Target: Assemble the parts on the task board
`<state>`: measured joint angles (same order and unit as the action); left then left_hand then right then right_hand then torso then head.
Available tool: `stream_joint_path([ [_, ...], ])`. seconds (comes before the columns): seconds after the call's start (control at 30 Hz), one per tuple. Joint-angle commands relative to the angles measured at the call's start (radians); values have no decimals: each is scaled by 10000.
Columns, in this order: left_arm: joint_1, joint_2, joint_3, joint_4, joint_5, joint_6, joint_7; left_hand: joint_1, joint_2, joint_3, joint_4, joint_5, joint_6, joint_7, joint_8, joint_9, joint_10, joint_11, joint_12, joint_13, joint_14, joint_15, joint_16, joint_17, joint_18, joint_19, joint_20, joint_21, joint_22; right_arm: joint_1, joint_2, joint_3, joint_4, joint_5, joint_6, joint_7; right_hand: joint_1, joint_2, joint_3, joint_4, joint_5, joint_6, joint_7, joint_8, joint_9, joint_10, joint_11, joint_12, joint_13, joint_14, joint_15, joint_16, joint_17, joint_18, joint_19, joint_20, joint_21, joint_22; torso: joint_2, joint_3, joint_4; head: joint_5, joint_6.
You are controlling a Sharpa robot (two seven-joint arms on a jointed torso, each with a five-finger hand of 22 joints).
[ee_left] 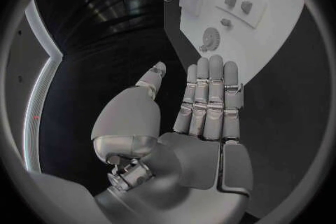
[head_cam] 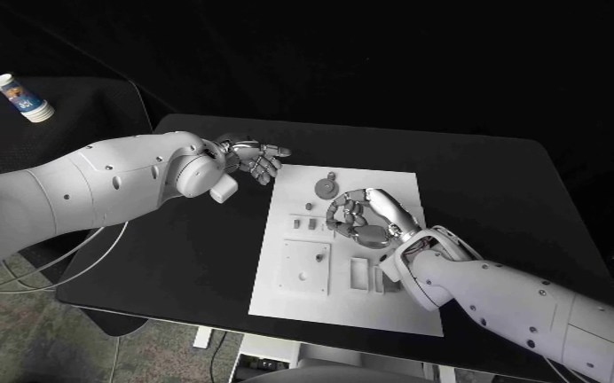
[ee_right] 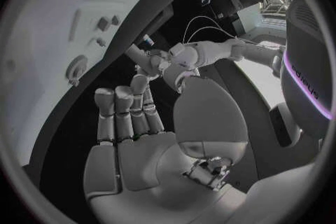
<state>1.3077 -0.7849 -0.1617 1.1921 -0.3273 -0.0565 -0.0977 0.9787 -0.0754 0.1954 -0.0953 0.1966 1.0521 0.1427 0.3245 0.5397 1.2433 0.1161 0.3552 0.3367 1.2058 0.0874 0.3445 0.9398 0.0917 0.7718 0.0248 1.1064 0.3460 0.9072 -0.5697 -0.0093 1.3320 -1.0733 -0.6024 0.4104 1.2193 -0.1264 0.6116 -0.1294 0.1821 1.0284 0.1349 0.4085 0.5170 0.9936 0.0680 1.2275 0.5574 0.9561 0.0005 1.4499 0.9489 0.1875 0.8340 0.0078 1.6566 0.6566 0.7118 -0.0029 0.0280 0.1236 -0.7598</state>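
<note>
— Where is the board?
— The white board (head_cam: 384, 308) lies in the middle of the head view, on the black table (head_cam: 486, 179), with small grey parts (head_cam: 304, 222) and a gear (head_cam: 329, 187) on it.
— And the hands?
— The left hand (head_cam: 251, 160) hovers at the board's upper left corner, fingers straight, holding nothing. The right hand (head_cam: 365, 219) is over the board's centre, fingers curled; I cannot tell whether it grips anything.
</note>
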Motion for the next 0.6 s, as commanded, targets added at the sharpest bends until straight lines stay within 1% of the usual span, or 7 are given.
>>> stream_joint_path([
  [0.03,11,43,8,-7,2,-49,236,16,116,25,-40,-24,-53,9,-30,-18,-82,-19,-68,-13,-48,-1,-34,-10,73,-60,21,-62,-17,-144,86,-98,25,-351,-194,282,50,128,17,95,36,200,18,108,170,-20,37,-47,-12,-22,0,-48,-13,525,37,-11,1331,12,0,-6,12,62,-22],
  [0.1,11,44,7,-9,-27,-44,213,19,120,27,-40,-24,-53,9,-30,-18,-83,-19,-69,-13,-50,-1,-35,-10,73,-61,21,-63,-17,-252,176,-185,21,-439,-204,248,48,127,18,95,36,198,18,107,170,-22,38,-50,-14,-23,0,-50,-14,525,36,-11,1331,12,8,-8,31,90,-44],
  [0.23,10,105,5,-54,-105,1,193,24,127,29,-42,-23,-52,9,-30,-18,-86,-18,-71,-13,-53,1,-38,-10,72,-65,21,-65,-18,-344,343,-339,2,-765,-167,98,44,123,19,95,36,193,18,104,169,-28,39,-56,-18,-27,1,-54,-16,524,34,-10,1330,13,13,-7,31,157,-88],
  [0.27,10,115,5,-60,-142,1,191,25,128,29,-42,-23,-52,9,-30,-18,-86,-18,-71,-13,-54,1,-39,-10,72,-66,21,-66,-18,-351,379,-456,-1,-960,-126,26,44,122,19,94,36,193,18,104,169,-29,40,-57,-18,-28,1,-55,-16,524,34,-10,1330,13,13,-12,32,175,-115],
  [0.4,10,156,4,-82,-147,38,177,30,135,31,-43,-23,-52,9,-29,-19,-88,-18,-72,-13,-57,2,-41,-10,71,-68,22,-68,-19,-351,437,-627,17,-1216,-27,-112,41,119,20,94,37,190,19,102,169,-33,41,-63,-21,-30,2,-59,-18,523,32,-10,1330,14,10,-22,24,198,-137],
  [0.6,10,201,4,-104,-161,58,147,34,140,33,-43,-23,-52,9,-29,-19,-91,-17,-74,-14,-60,3,-44,-11,70,-72,22,-70,-19,-352,498,-761,68,-1689,161,-406,37,110,20,91,36,185,19,99,168,-40,43,-71,-26,-35,3,-65,-20,523,30,-9,1329,16,9,-22,21,215,-180],
])
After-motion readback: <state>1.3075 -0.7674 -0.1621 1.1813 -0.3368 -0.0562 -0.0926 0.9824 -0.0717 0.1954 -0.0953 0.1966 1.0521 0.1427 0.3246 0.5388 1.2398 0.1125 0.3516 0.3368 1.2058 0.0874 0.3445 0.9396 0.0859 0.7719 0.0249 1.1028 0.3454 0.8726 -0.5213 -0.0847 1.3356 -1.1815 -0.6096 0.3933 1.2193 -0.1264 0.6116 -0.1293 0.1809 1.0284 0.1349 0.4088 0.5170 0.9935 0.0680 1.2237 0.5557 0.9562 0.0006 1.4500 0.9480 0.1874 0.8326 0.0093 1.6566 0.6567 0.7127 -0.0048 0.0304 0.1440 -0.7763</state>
